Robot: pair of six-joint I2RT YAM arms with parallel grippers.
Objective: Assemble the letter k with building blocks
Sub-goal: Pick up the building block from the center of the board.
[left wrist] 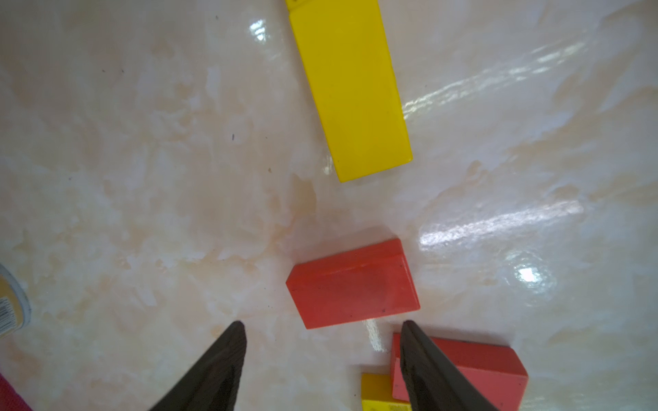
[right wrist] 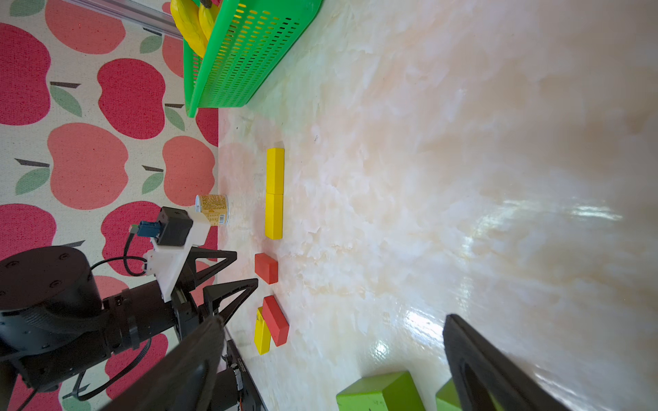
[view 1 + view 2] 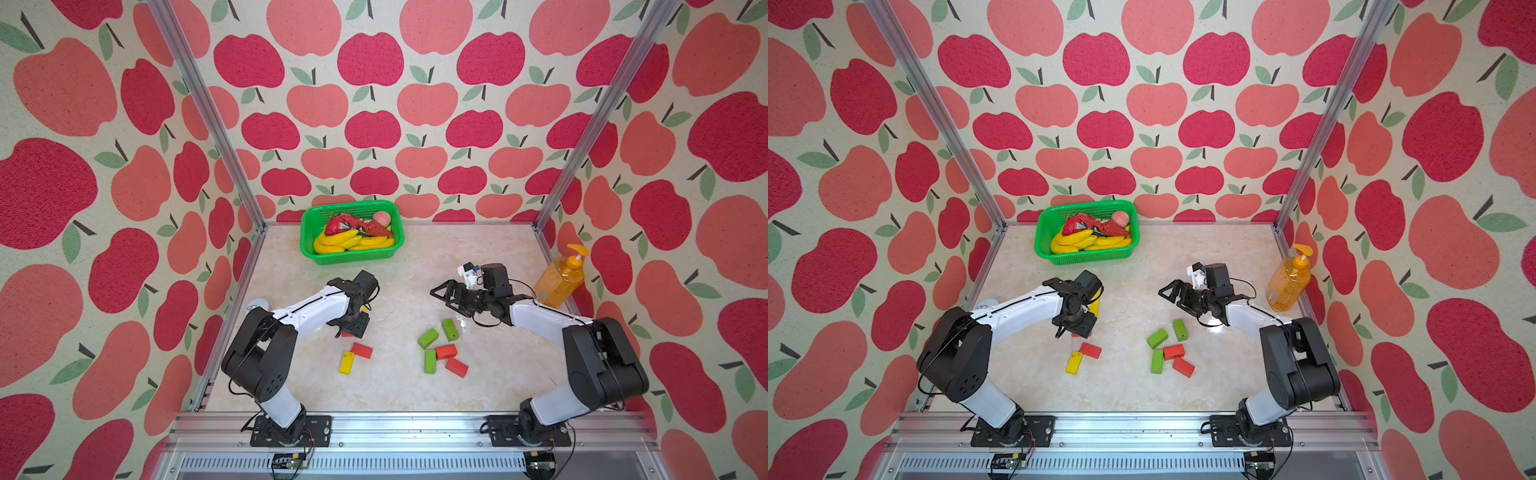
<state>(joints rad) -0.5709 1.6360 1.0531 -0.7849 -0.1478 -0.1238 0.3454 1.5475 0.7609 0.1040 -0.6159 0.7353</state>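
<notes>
My left gripper (image 1: 323, 324) points down at the table, open and holding nothing. A red block (image 1: 352, 284) lies just beyond its tips. In line past that block are two yellow blocks (image 2: 275, 170) set end to end. A second red block (image 3: 362, 350) lies against a yellow one (image 3: 346, 362) nearer the front. To the right, three green blocks (image 3: 428, 338) and two red ones (image 3: 446, 351) lie in a loose group. My right gripper (image 3: 442, 293) hovers behind that group, open and empty, with green blocks (image 2: 381, 391) close below it.
A green basket (image 3: 307, 232) of toy bananas and other toy food stands at the back wall. An orange soap bottle (image 3: 557, 282) is at the right edge. A small tin can (image 2: 212, 209) stands by the left wall.
</notes>
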